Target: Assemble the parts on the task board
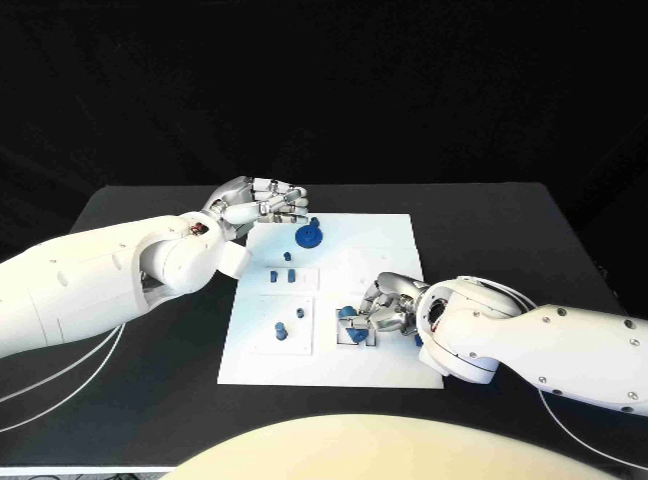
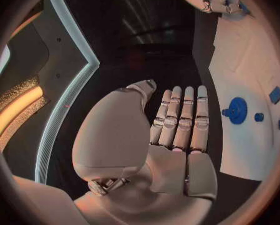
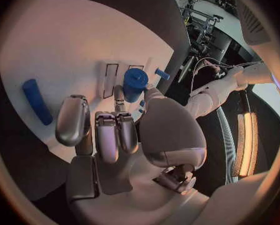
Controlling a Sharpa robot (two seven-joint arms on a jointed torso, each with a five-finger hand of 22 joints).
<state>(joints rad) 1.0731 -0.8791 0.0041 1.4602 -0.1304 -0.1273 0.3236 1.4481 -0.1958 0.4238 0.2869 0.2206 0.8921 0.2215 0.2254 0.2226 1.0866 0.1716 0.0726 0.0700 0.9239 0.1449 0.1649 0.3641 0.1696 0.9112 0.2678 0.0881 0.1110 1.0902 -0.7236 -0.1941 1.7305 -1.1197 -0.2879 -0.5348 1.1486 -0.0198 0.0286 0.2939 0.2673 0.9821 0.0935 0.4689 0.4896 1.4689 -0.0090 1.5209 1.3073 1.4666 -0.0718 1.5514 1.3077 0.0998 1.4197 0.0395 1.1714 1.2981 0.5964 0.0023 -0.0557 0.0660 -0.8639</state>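
Left hand (image 1: 255, 205) sits at the board's (image 1: 375, 250) far left corner, over the counter (image 1: 151, 400) edge of the board. In the left wrist view its fingers (image 2: 180, 117) lie straight and side by side, palm empty, so it holds nothing. Blue gear (image 1: 308, 236) lies on the board just beside that hand; the left wrist view shows it too (image 2: 237, 110), with a small peg (image 2: 259, 117) next to it.

Right hand (image 1: 385, 305) is raised over the board's near right part, fingers curled over a blue part (image 1: 356, 330) above the lower fixture. The right wrist view shows a blue cylinder (image 3: 134, 84) right at the fingertips (image 3: 119, 96); looks like a thumb-and-finger pinch, but actual contact is hard to confirm, so can't tell if it's gripped.

Other parts: two small pegs (image 1: 281, 274) standing mid-board, and a peg pair (image 1: 282, 330) in the outlined square nearer the robot. A loose blue rod (image 3: 37, 101) lies flat on the board, apart from the right hand, in the right wrist view.
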